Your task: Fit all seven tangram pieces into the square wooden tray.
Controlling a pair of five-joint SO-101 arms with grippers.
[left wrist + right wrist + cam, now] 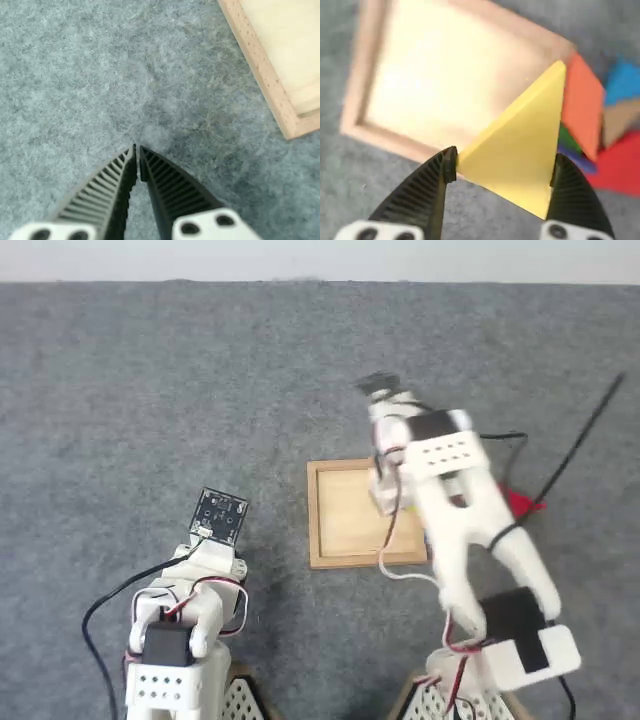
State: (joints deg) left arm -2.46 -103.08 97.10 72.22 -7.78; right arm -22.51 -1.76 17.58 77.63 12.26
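Yellow triangular tangram piece (pixel 520 165) clamped in right tool (pixel 503 160), hanging over an edge of the square wooden tray (pixel 385 140). Tray floor bare: none seated, judged seven left. Left tool (pixel 137 150) pressed together, empty. Heap of other coloured pieces (pixel 600 125) just beside tray. Grey felt surface (pixel 150 390); pale wall (pixel 320 260) behind.

A robotics lab bench: grey felt tabletop (pixel 150 380), exposed cables (pixel 582 437)

Overhead high camera; wrist cameras close, sharing tray (pixel 267 75).

Grey carpet (pixel 150 390) runs back to a pale wall (pixel 320 258)
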